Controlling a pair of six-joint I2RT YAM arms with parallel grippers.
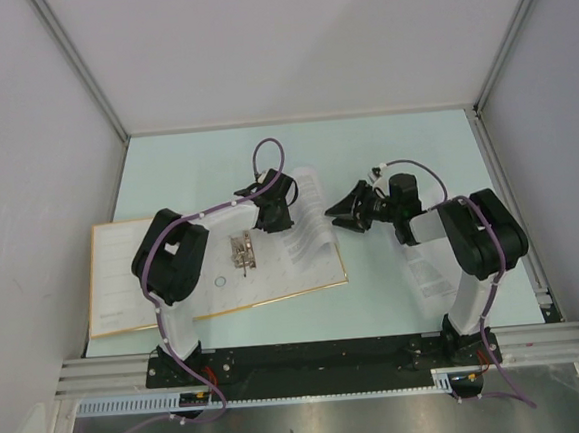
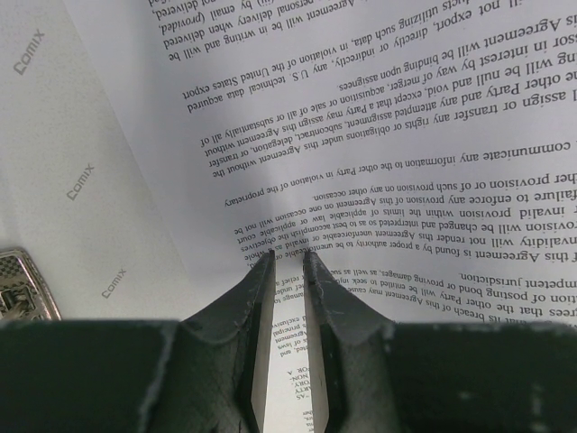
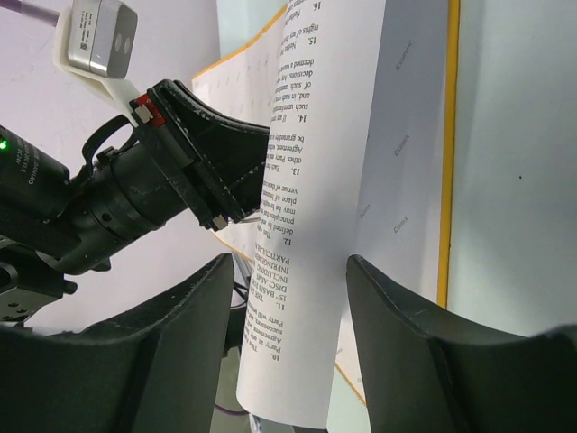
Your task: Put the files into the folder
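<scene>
The folder (image 1: 124,280) lies open on the table, cream inside up, with its metal rings (image 1: 242,250) in the middle. A printed sheet of the files (image 1: 306,230) curls up over the folder's right half. My left gripper (image 1: 272,216) is shut and presses on that sheet's left side, behind the rings and to their right. In the left wrist view its narrow-set fingertips press on the sheet (image 2: 406,135) above the cream cover (image 2: 81,180). My right gripper (image 1: 342,219) is open and empty, just right of the sheet. In the right wrist view (image 3: 288,262) the curled sheet (image 3: 315,180) hangs before its spread fingers, untouched.
Another printed sheet (image 1: 429,271) lies on the pale green table (image 1: 385,149) under my right arm. Grey walls and aluminium rails (image 1: 512,179) close in the table on the left, back and right. The folder's orange edge (image 3: 444,180) runs beside the curled sheet.
</scene>
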